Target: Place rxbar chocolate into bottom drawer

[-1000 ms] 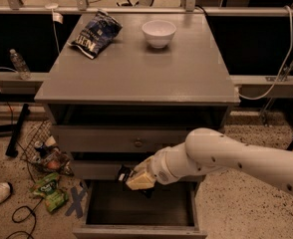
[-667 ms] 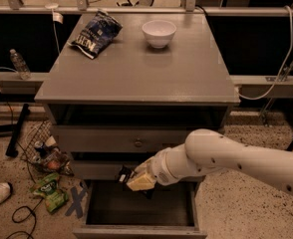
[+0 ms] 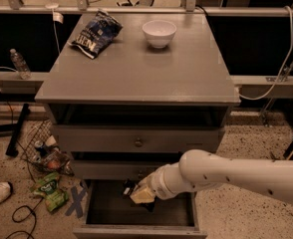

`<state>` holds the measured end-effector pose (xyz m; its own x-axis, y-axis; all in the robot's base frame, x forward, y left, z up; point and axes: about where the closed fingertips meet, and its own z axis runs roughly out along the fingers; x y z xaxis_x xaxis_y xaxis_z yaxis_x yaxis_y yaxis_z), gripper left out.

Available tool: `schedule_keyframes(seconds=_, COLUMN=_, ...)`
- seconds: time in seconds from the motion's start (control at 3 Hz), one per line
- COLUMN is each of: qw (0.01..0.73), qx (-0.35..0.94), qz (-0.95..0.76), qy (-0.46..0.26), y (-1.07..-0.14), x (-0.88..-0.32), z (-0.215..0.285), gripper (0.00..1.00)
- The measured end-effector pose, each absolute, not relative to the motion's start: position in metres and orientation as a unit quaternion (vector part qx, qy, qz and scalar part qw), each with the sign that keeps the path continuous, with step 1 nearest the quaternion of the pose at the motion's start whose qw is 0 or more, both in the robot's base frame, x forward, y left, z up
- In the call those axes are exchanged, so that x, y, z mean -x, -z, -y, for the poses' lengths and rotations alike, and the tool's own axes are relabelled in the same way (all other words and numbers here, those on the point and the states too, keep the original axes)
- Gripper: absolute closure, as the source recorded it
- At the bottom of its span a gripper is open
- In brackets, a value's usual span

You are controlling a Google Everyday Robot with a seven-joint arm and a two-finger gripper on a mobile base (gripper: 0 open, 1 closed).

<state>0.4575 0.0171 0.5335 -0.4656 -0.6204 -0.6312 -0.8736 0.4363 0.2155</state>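
The bottom drawer (image 3: pixel 139 230) of the grey cabinet is pulled open and shows a dark interior. My gripper (image 3: pixel 138 193) reaches in from the right and hangs just over the drawer's opening, below the middle drawer. It is shut on a small dark bar, the rxbar chocolate (image 3: pixel 128 187), which sticks out at the fingertips to the left. Most of the bar is hidden by the gripper and the shadow.
A blue-and-white chip bag (image 3: pixel 94 33) and a white bowl (image 3: pixel 159 32) sit on the cabinet top (image 3: pixel 136 73). Two shut knobbed drawers (image 3: pixel 136 141) are above the gripper. Litter and a wire basket (image 3: pixel 44 156) lie on the floor at left.
My arm and gripper have moved down a little, from in front of the middle drawer into the open bottom drawer's mouth.
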Motion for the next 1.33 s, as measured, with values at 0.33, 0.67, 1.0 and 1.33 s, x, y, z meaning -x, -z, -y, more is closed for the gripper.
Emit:
schedule_keyframes(seconds=0.33, qw=0.240, qx=0.440, qz=-0.816, qy=-0.288, y=-0.480, x=-0.455, z=-0.016, gripper=1.00)
schedule_keyframes(seconds=0.67, qw=0.260, qx=0.401, qz=-0.838, qy=-0.263, y=-0.410, x=-0.510, z=-0.005, gripper=1.00)
schedule_keyframes(seconds=1.0, qw=0.303, qx=0.380, qz=-0.847, qy=-0.216, y=-0.337, x=-0.600, z=-0.036, gripper=1.00)
schedule_keyframes(seconds=1.33, qw=0.309, qx=0.380, qz=-0.845, qy=-0.213, y=-0.324, x=-0.594, z=-0.040, gripper=1.00)
